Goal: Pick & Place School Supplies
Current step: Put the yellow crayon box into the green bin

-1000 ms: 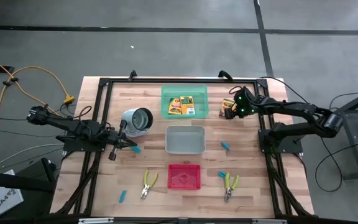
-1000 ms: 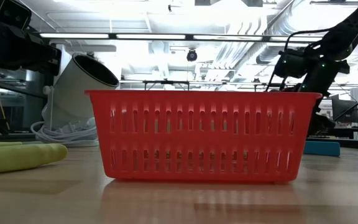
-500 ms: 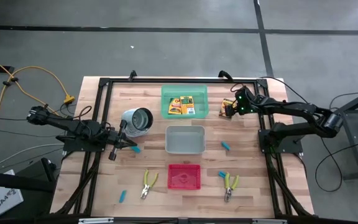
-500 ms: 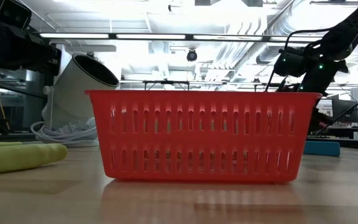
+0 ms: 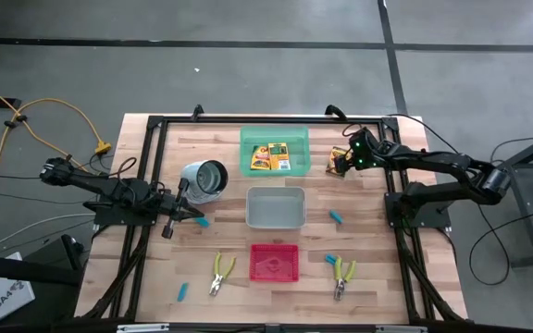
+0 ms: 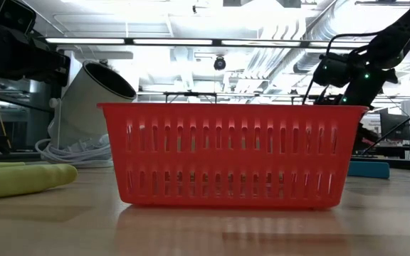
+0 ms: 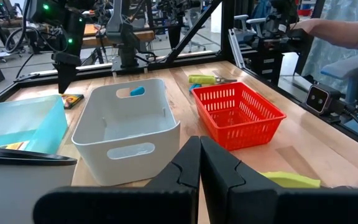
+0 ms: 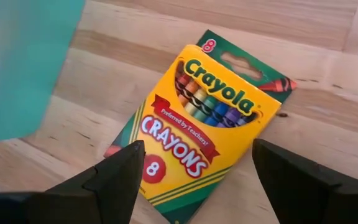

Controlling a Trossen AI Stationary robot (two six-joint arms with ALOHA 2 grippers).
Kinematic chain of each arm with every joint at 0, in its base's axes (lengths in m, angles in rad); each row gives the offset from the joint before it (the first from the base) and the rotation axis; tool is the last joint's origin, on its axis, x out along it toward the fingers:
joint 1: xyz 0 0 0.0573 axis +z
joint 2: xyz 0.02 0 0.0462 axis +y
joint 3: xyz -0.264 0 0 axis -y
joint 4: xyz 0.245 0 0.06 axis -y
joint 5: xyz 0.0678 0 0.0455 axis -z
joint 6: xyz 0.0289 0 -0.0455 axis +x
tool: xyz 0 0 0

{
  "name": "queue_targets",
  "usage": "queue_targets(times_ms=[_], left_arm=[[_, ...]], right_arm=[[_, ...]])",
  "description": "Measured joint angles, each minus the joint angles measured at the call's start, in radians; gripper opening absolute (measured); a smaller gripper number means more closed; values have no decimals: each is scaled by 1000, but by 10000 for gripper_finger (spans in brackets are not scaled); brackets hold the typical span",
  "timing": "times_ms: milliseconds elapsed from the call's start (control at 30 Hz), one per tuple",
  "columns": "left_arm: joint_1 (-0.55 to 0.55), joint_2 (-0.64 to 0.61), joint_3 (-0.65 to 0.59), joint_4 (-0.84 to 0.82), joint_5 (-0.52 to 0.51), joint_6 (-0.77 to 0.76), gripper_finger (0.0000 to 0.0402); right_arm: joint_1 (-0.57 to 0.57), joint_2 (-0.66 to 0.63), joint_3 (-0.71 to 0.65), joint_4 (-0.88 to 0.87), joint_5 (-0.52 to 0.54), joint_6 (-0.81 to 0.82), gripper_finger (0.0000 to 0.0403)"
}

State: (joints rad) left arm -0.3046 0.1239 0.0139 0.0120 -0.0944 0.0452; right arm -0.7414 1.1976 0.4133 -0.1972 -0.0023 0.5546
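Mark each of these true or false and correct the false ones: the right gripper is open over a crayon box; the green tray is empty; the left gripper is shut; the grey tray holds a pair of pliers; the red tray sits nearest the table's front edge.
1. The right gripper is open over a crayon box. True; the box lies flat on the table, not gripped.
2. The green tray is empty. False: it holds crayon boxes.
3. The left gripper is shut. True.
4. The grey tray holds pliers. False: both pliers lie on the table, either side of the red tray.
5. The red tray is the tray nearest the front edge. True.
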Motion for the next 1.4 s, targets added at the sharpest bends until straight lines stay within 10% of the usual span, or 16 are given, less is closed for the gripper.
queue_targets(times_ms=[1400], left_arm=[[0, 0, 0, 172, 14, -245, 1]], right_arm=[[12, -1, 1, 7, 25, -75, 290]])
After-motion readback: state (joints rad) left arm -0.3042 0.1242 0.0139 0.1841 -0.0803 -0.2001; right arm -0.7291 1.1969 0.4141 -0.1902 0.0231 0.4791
